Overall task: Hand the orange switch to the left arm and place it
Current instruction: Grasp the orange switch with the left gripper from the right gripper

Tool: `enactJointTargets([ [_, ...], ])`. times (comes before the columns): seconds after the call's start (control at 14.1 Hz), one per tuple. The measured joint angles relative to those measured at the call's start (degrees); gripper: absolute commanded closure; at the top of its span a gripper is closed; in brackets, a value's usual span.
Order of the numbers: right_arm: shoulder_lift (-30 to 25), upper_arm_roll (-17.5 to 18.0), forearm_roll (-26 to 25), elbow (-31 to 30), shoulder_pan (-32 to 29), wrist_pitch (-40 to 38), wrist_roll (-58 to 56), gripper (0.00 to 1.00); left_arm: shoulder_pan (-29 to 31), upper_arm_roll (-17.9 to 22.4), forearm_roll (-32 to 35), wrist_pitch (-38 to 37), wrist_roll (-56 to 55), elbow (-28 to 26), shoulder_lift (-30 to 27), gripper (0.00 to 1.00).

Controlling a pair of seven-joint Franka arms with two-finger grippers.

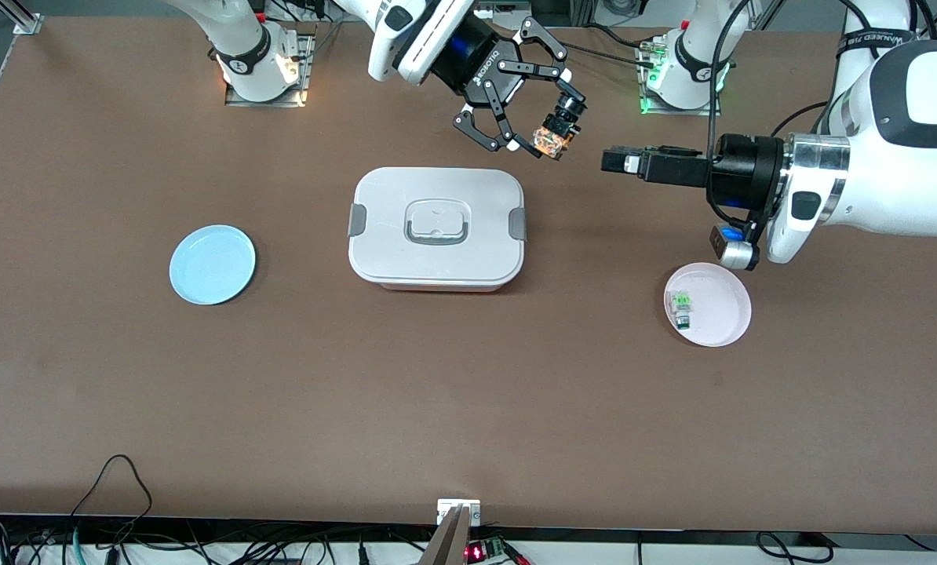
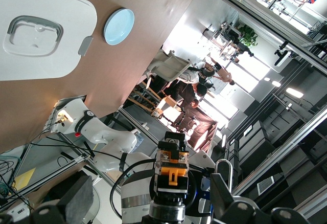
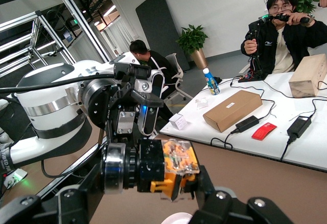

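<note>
My right gripper [image 1: 548, 125] is shut on the orange switch [image 1: 555, 138] and holds it in the air just past the box's corner, toward the left arm's end. In the right wrist view the switch [image 3: 166, 169] lies crosswise between the fingertips. My left gripper [image 1: 614, 161] is level with the switch, points at it, and stands a short gap away, open and empty. In the left wrist view the switch [image 2: 172, 173] shows between the wide-apart fingers [image 2: 76, 199]. The white box [image 1: 437, 227] sits on the table's middle, lid shut.
A pink plate [image 1: 723, 310] with a green-and-white switch [image 1: 680, 308] lies under the left arm's wrist. A blue plate [image 1: 212, 264] lies toward the right arm's end. The arm bases stand along the table's edge farthest from the front camera.
</note>
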Motion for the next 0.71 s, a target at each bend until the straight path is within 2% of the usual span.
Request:
enactJointTargets([
  [0.28, 0.00, -0.01, 0.00, 0.00, 0.00, 0.05, 0.01, 1.00, -0.72, -1.65, 0.00, 0.05, -0.86, 0.02, -0.33, 0.02],
  [0.36, 0.00, -0.01, 0.00, 0.00, 0.00, 0.05, 0.01, 1.00, -0.85, -2.21, 0.00, 0.34, -1.06, 0.02, -0.34, 0.05],
  [0.5, 0.01, -0.01, 0.00, 0.00, 0.00, 0.06, 0.02, 1.00, -1.01, -3.08, 0.11, 2.33, -1.44, 0.16, -0.36, 0.16],
  [0.57, 0.00, -0.01, 0.00, 0.00, 0.00, 0.06, 0.02, 1.00, -1.05, -3.65, 0.43, 3.33, -1.60, 0.31, -0.39, 0.19],
  [0.71, 0.01, -0.01, 0.00, 0.00, 0.00, 0.07, 0.03, 1.00, -1.18, -4.62, 1.00, 4.32, -1.91, 0.42, -0.41, 0.37],
])
